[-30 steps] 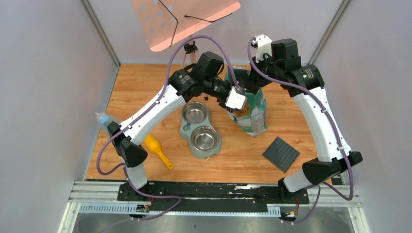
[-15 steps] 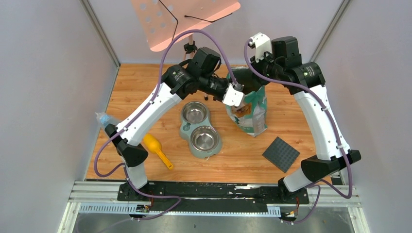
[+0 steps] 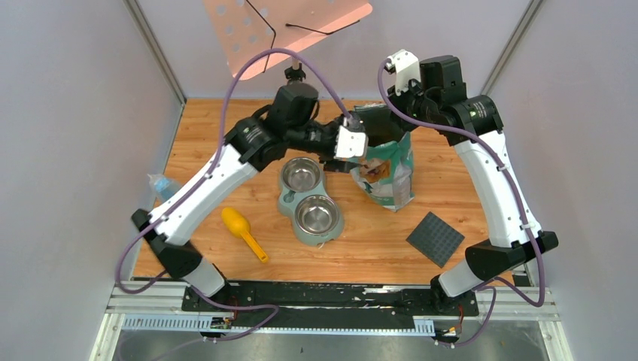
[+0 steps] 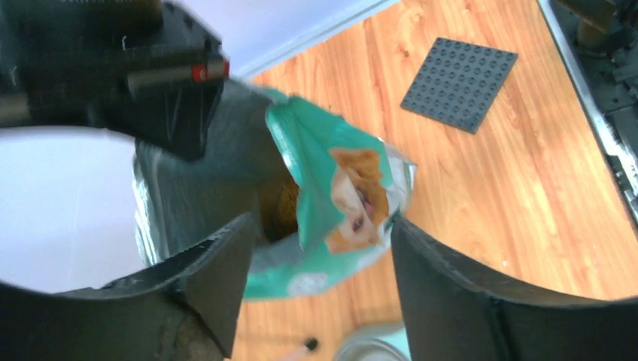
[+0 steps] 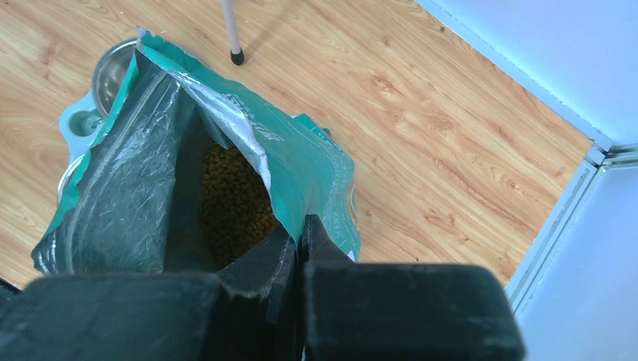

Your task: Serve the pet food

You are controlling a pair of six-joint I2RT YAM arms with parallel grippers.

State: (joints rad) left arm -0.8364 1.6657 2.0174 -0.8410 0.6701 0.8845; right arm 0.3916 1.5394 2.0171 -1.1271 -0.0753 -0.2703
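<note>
The teal bag [image 3: 390, 171] stands at the back right of the table with its mouth open. Brown pet food [image 5: 233, 203] shows inside it, and a sliver of pet food [image 4: 282, 212] shows in the left wrist view. My right gripper [image 5: 302, 235] is shut on the bag's top rim, holding it up [image 3: 385, 122]. My left gripper [image 4: 316, 289] is open, just left of the bag and short of it [image 3: 367, 154], with nothing between its fingers. The teal double bowl [image 3: 284, 201] lies left of the bag, both steel cups bare.
A yellow scoop [image 3: 242, 232] lies on the wood at the front left. A dark grey studded plate [image 3: 435, 238] lies at the front right. A pink perforated stand [image 3: 286, 30] leans over the back, its leg [image 5: 232, 30] planted beside the bag.
My left arm has drawn back to the left, away from the bag's mouth, with its elbow dropping lower. The right gripper has kept its hold on the rim.
</note>
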